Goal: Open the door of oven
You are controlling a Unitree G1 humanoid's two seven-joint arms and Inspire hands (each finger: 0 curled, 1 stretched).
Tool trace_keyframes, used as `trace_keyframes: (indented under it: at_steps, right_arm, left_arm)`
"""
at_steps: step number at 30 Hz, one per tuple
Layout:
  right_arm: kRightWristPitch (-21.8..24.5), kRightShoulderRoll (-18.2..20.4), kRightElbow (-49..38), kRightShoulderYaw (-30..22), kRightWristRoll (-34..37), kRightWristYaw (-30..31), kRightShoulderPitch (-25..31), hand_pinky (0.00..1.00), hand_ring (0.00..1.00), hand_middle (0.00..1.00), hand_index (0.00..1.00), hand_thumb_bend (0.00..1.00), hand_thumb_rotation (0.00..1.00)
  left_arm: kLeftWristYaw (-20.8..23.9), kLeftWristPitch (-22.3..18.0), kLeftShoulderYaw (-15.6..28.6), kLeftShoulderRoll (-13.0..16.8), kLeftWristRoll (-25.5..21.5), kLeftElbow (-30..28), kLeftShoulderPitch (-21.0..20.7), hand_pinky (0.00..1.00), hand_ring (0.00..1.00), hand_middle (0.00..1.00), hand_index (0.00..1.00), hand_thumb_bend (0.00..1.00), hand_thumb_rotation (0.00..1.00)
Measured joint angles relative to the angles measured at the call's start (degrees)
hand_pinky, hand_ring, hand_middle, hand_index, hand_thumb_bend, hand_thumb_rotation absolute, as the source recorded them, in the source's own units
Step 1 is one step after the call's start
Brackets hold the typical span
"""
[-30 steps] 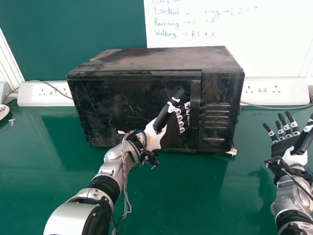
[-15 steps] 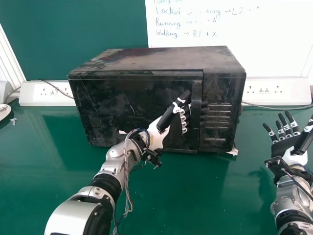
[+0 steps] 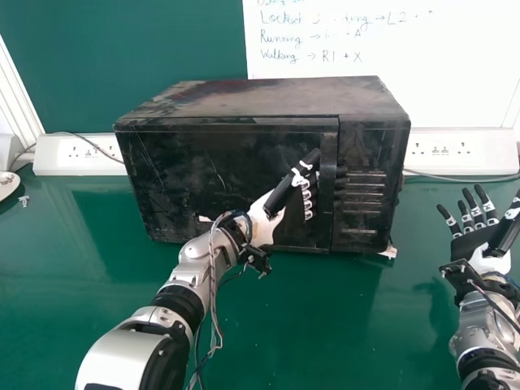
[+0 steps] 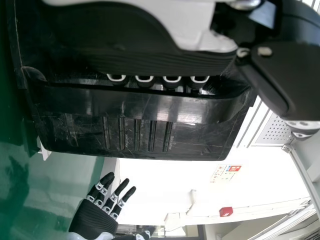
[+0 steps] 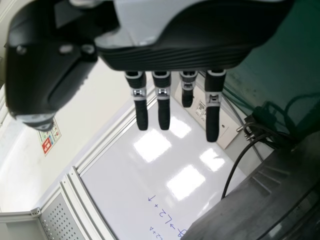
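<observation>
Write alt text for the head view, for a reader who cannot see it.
A robot's left hand is at the upright black handle on the closed door of a boxy black oven on a green tabletop. The right hand is open at the right; behind is a whiteboard with handwriting.

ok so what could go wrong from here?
Slip: fingers of the left hand reach behind the handle, tips hidden, so the hook may be shallow.
Collision: the left arm is in front of the door; its swing could hit it.
Drag: the right hand isn't bracing the oven, which might slide.
</observation>
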Motion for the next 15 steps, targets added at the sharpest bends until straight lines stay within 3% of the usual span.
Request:
trace_keyframes:
  at_steps: [15]
  right_arm:
    - [0.00, 0.02, -0.44, -0.02, 0.15, -0.07, 0.00, 0.95, 0.98, 1.00, 0.99, 1.00, 0.99]
  left_arm:
    - [0.47, -0.02, -1.61, 0.45, 1.02, 0.00, -0.53, 0.56, 0.75, 0.82, 0.84, 0.94, 0.86]
